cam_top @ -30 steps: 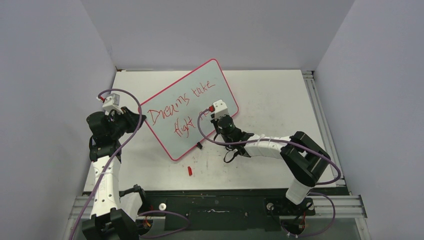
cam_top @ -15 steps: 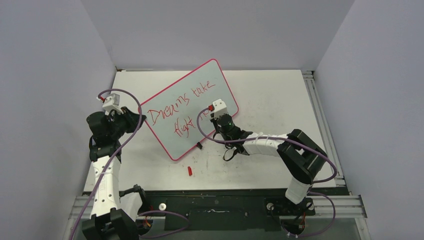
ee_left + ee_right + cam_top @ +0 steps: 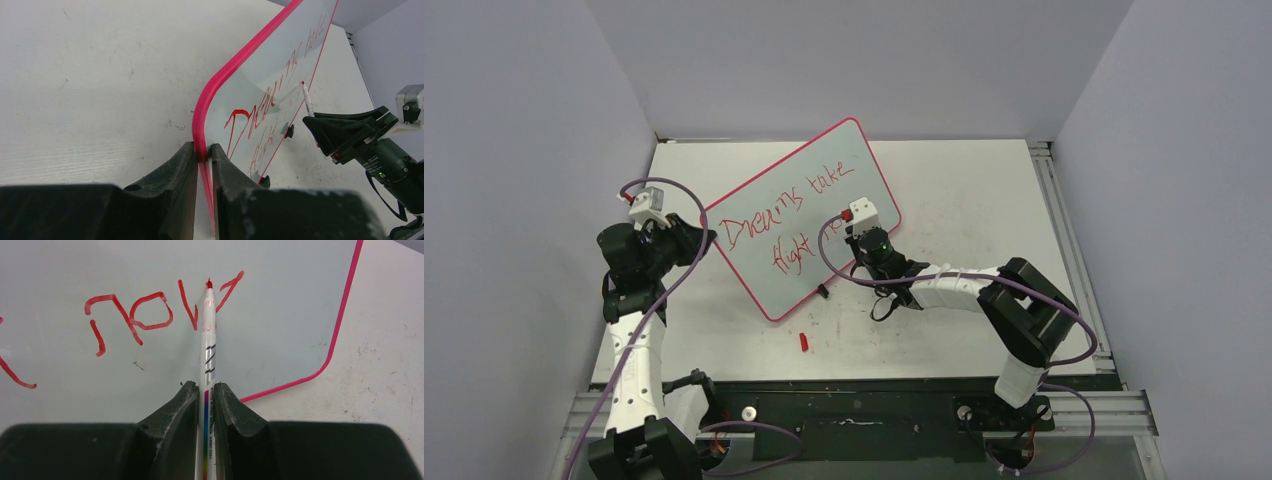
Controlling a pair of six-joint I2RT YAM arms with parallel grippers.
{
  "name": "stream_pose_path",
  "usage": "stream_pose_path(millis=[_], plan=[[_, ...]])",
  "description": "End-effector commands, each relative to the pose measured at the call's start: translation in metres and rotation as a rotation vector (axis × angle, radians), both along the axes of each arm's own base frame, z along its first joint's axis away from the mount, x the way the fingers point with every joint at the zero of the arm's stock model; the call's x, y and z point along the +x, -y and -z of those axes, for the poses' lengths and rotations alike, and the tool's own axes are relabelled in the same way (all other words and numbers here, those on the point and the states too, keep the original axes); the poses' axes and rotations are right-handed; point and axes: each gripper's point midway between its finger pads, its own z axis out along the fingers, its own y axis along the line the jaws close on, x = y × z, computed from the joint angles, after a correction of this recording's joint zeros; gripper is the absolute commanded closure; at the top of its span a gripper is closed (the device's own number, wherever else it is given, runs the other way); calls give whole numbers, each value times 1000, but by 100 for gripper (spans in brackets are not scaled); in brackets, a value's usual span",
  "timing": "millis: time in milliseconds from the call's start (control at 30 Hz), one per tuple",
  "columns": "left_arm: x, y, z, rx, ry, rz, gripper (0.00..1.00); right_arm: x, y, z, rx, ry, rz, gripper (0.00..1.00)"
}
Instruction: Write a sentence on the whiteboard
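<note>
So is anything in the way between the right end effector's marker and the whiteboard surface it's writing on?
Nothing visible. The right end effector is shut on the marker, whose red tip sits at the whiteboard beside the red strokes, with bare board around it. The left end effector clamps the board's rim.

A white, lightly scuffed table fills the floor of a grey-walled enclosure. The whiteboard stands on it left of centre, set at a diagonal, its red-pink rim and red handwriting visible. The board rests on the tabletop on small black clip feet along its lower long edge. A small red cap lies alone on the table, near the front edge and just in front of the board's nearest corner.
</note>
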Motion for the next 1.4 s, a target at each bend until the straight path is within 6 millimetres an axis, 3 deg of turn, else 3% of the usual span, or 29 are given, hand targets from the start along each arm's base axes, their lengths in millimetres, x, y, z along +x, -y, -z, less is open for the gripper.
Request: stream_pose_path(millis=[0, 333, 600, 933, 1367], plan=[[-2, 9, -7, 1, 17, 46, 87, -2, -3, -3, 28, 0, -13, 95], [-2, 9, -7, 1, 17, 45, 87, -15, -6, 5, 25, -18, -27, 95], [-2, 10, -7, -1, 18, 46, 87, -20, -10, 0, 24, -3, -32, 95], [-2, 10, -7, 0, 18, 45, 87, -15, 17, -27, 50, 35, 50, 95], [-1, 8, -6, 3, 12, 38, 86, -1, 30, -10, 45, -16, 45, 95]])
